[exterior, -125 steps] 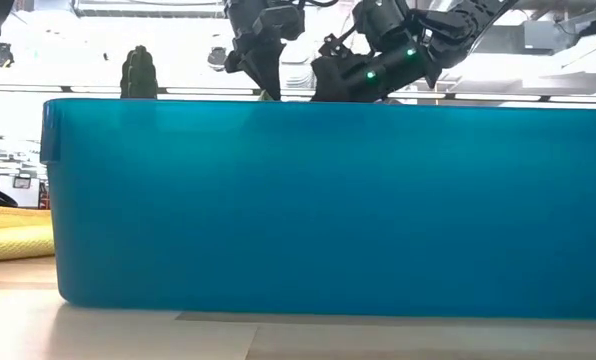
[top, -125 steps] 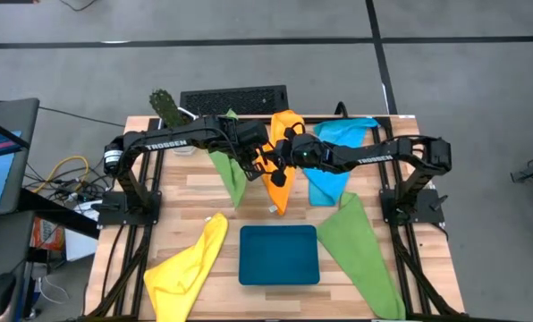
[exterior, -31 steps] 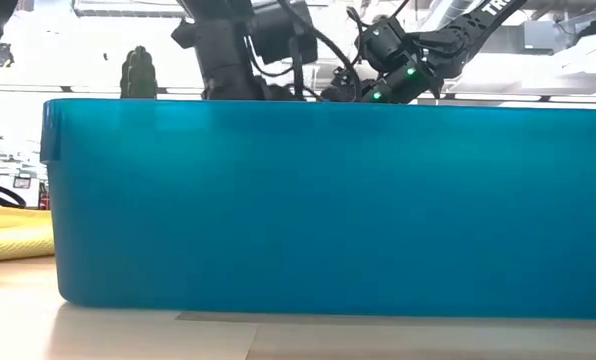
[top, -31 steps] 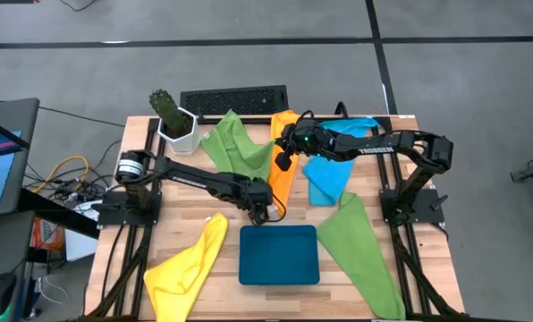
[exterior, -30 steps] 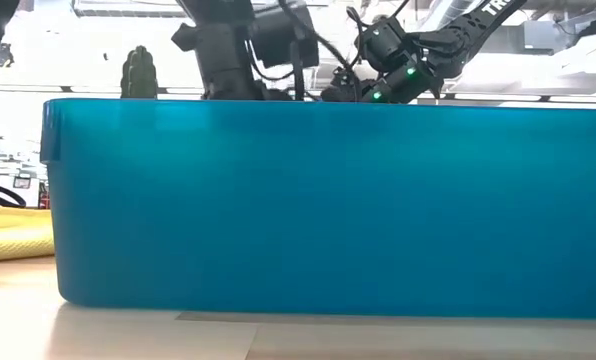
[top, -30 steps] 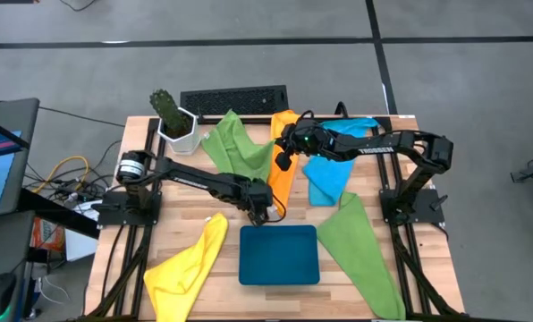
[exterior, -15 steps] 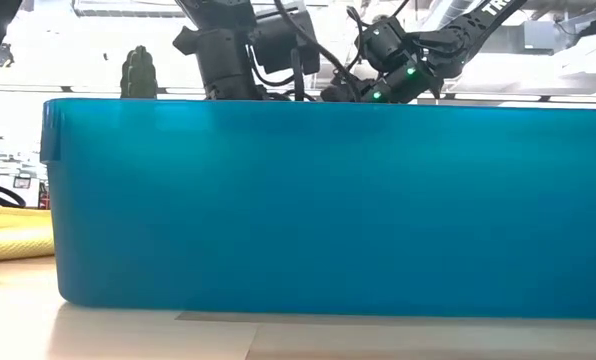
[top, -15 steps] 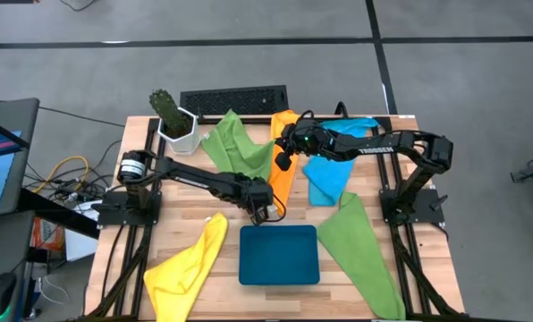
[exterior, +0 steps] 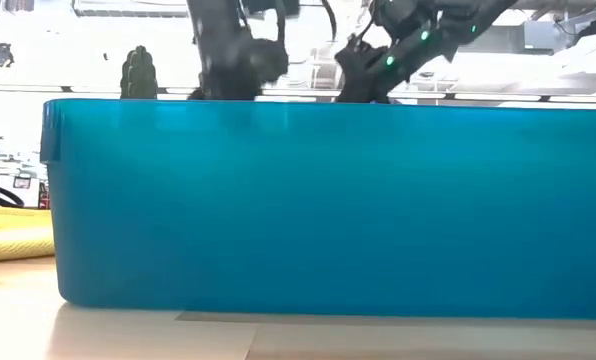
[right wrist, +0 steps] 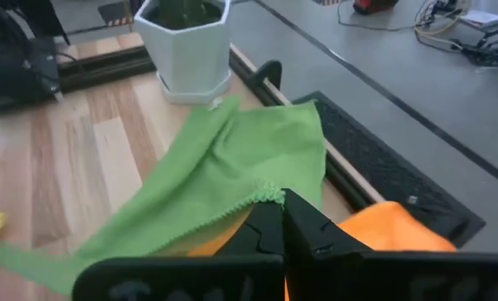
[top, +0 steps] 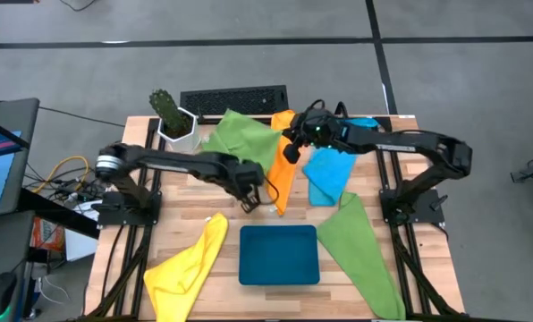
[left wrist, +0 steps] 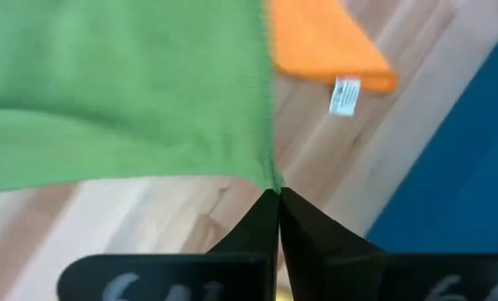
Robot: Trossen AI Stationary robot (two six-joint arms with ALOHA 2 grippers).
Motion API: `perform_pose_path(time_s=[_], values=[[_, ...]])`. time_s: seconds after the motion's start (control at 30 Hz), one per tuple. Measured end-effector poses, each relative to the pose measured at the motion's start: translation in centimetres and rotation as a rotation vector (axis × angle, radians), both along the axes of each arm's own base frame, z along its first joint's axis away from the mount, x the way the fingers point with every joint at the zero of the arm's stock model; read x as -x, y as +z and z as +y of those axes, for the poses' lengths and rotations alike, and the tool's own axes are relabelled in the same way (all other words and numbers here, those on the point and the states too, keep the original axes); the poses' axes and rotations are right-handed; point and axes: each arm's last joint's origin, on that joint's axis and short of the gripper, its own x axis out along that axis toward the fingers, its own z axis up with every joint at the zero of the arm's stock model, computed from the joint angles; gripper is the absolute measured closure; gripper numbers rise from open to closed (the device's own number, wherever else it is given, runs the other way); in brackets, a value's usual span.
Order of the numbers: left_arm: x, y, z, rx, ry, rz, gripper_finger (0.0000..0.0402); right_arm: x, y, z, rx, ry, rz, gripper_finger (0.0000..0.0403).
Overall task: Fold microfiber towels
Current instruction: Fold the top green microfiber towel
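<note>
The green towel (top: 240,143) in work lay spread over the far centre of the table, between the cactus pot (top: 179,130) and the orange towel (top: 286,165), partly lifted off the wood. Each arm held one corner of it. The left gripper (top: 249,202) was pinched shut on the near corner, close to the teal tray (top: 279,255); the left wrist view showed the dark fingers (left wrist: 257,230) closed on the cloth's tip (left wrist: 270,180) above bare planks. The right gripper (top: 291,148) was likewise clamped on a far corner, which the right wrist view showed as a stitched edge (right wrist: 270,196) caught between closed fingers (right wrist: 266,230).

Holding two corners well apart appeared intended to tension the cloth into a flat sheet, so that one edge could be carried over the other to form a fold. No fold was yet visible in this towel.

The remaining towels lay unfolded: the orange one just beside and partly under the green, a sky-blue towel (top: 329,174) to its right, a second green towel (top: 360,246) at the near right, and a yellow towel (top: 186,268) at the near left.

The work surface was a light wooden slat table (top: 186,192) on a dark frame. A black textured slab lay beyond its far edge. The floor around was grey with dark lines; cables and a monitor stood at the left. In the low view the tray wall (exterior: 318,205) hid most of the table.
</note>
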Motion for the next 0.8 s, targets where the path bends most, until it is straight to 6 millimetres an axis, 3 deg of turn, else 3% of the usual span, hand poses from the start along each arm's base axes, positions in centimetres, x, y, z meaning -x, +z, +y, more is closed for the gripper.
perform_pose_path(time_s=[0.23, 0.4, 0.6, 0.8], values=[[5.5, 8.2, 0.9, -0.128, 0.061, 0.008, 0.0401, 2.5, 5.8, 1.1, 0.026, 0.044, 0.112, 0.0394], [8.8, 12.7, 2.3, -0.242, 0.1, 0.0, 0.0401, 4.1, 10.5, 2.1, 0.049, 0.082, 0.14, 0.0394], [10.5, 16.1, 4.7, -0.383, 0.064, 0.001, 0.0401, 5.4, 14.7, 3.0, 0.06, 0.092, 0.125, 0.0394], [11.8, 17.6, 8.0, -0.499, 0.061, 0.041, 0.0401, 5.8, 16.7, 3.1, 0.093, 0.072, 0.071, 0.0394]])
